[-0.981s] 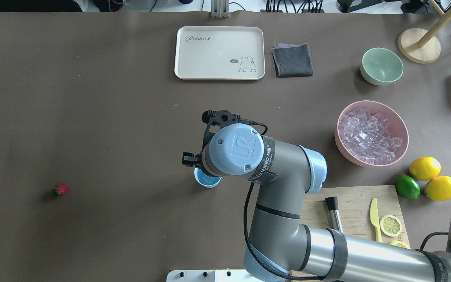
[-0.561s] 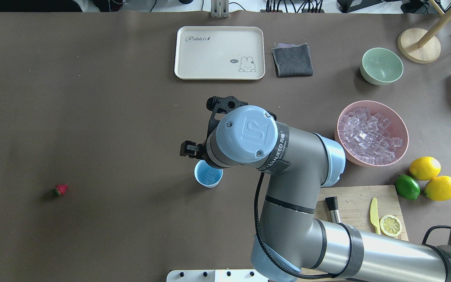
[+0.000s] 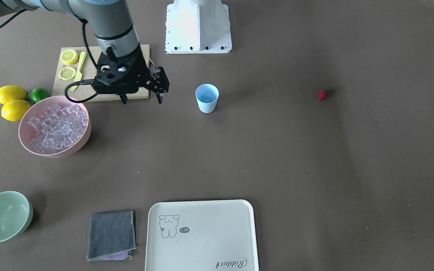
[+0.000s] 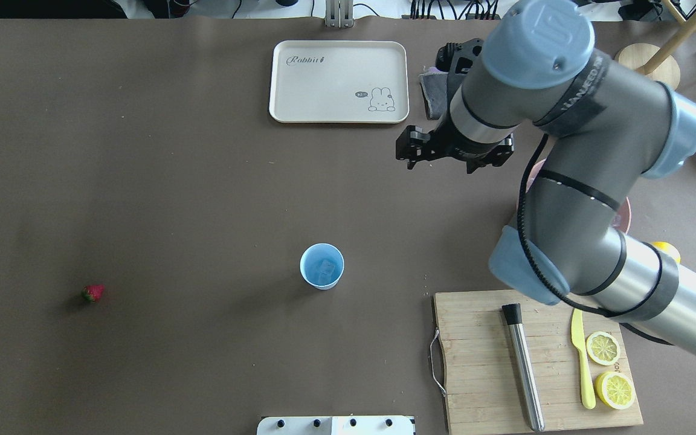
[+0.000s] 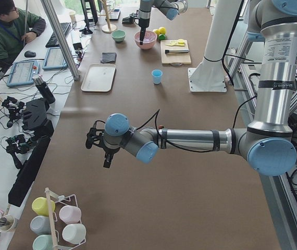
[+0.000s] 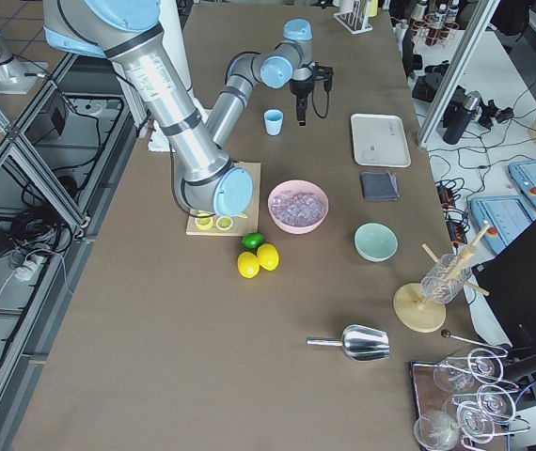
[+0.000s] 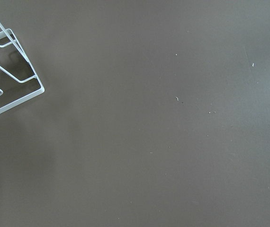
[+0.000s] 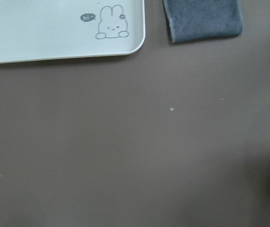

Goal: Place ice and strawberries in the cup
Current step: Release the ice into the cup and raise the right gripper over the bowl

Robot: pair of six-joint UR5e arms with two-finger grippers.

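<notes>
From across the desk [image 3: 277, 158], my right claw [image 3: 141, 98] hangs in the air between the blue cup [image 3: 207, 98] and the pink bowl [image 3: 64, 153]. Its two fingers are spread wide, with nothing between them. The bowl is full of ice cubes [image 3: 57, 124] and sits toward the desk's right end. The strawberry [image 3: 323, 95] lies alone toward the left end, well apart from the cup.

From above, the cup [image 4: 322, 266] stands upright in the middle of the desk, nearer my edge. It looks like one ice cube [image 4: 325, 267] is inside. The strawberry [image 4: 93, 293] is not in it.

From the left end, my left claw [image 5: 97, 148] hangs high over bare desk. It is spread wide.

My left wrist camera sees bare desk and a corner of a white wire rack [image 7: 12, 80]. My right one sees the rabbit tray [image 8: 54, 42] and a grey cloth [image 8: 203, 19], but no ice.

I think I am on the ice step. Next, my right claw must go over the pink bowl, dip down and pinch one slippery cube gently. The strawberry comes after.
</notes>
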